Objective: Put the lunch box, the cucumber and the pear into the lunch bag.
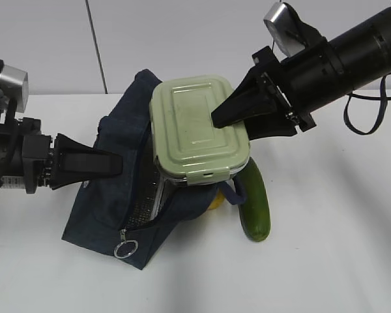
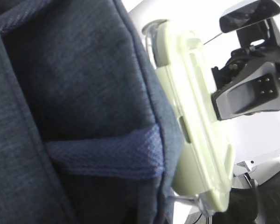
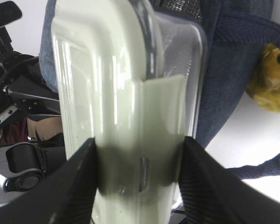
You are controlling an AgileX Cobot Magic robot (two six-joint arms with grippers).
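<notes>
Lunch box sits clamped across its depth in the right gripper; the right wrist view shows both dark fingers pressing lid and clear base from opposite sides, so the lid cannot pop during the move. I hold it tilted, far end low, straight ahead of this claw over the mouth of the lunch bag, where foil lining shows just below the box. My reading: it is angled to slide in end-first, not yet seated.

Left gripper is closed. In the exterior view its tip lies against the bag's near wall; the left wrist view shows only navy fabric right in front of it, with the box beyond. Whether cloth is actually pinched I cannot tell. I judge it is there to brace the bag and stop it skidding.

Cucumber lies on the table below and beside the right claw, clear of the bag. Pear is half hidden beneath the bag's handle loop, also outside. Both wait.
</notes>
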